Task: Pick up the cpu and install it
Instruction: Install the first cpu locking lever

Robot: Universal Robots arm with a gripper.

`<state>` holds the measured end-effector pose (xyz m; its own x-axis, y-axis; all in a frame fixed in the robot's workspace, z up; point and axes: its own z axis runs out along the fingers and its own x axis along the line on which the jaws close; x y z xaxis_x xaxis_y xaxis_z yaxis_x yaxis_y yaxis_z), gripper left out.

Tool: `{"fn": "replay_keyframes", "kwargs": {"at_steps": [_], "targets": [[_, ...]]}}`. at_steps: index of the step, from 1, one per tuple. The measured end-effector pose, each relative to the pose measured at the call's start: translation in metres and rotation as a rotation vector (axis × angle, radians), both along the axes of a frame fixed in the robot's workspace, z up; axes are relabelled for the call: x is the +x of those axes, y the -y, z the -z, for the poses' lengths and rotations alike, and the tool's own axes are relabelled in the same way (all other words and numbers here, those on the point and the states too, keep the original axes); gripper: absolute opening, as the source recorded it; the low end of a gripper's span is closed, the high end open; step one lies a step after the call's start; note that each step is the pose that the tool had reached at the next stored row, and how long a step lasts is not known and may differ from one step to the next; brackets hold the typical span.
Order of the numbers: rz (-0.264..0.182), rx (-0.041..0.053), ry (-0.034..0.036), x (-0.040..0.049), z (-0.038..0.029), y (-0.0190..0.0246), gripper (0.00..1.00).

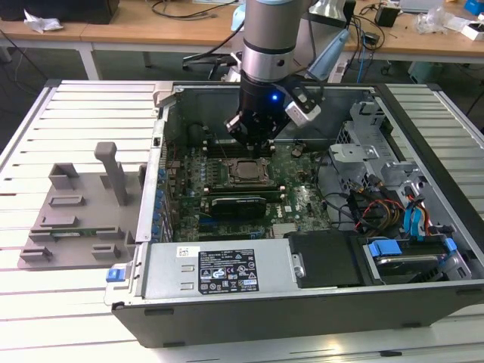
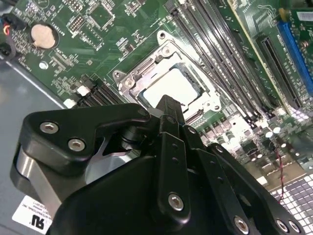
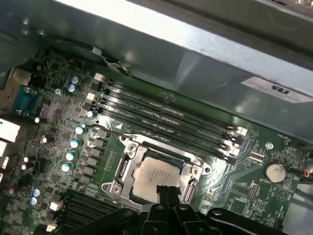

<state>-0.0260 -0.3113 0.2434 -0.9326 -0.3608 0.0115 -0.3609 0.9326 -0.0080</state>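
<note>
Nearest me in the exterior view: the near wall of the computer case (image 1: 227, 302), lid off, lying on a slatted white table (image 1: 76, 106). Tight inside. Walls all round, drive cage and cables (image 1: 378, 204) on the exterior view's right, black card (image 1: 238, 204) just beside the socket frame (image 1: 223, 174). Grey fixture plate (image 1: 76, 208) sits outside the case, on the exterior view's left. Wooden benches (image 1: 151, 30) behind. Gripper (image 1: 253, 144) hangs over the cpu (image 1: 246, 171), which lies in the socket frame.

Second wrist view: cpu (image 2: 171, 87) flat in the socket frame (image 2: 128, 81), memory slots (image 2: 210, 44) alongside, coin cell (image 2: 44, 35) well apart. Gripper (image 2: 168, 104) tip is over the cpu's edge.

First wrist view: case wall (image 3: 195, 63) close behind the memory slots (image 3: 166, 115). Fingers (image 3: 163, 192) are closed together, gripping nothing, over the edge of the cpu (image 3: 152, 176). I can't tell whether they touch it.
</note>
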Motion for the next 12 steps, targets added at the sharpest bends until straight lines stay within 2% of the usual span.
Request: {"fn": "replay_keyframes", "kwargs": {"at_steps": [1, 2, 7, 11, 12], "targets": [[-0.002, 0.0121, 0.0000, 0.0000, 0.0000, 0.0000, 0.11], [0.002, 0.0141, 0.0001, 0.0000, 0.0000, 0.0000, 0.11], [0.147, 0.0127, 0.0011, 0.0000, 0.0010, 0.0000, 0.11], [0.226, 0.0118, 0.0016, 0.0000, 0.0015, 0.0000, 0.11], [0.226, 0.0118, 0.0016, 0.0000, 0.0015, 0.0000, 0.11]]}}
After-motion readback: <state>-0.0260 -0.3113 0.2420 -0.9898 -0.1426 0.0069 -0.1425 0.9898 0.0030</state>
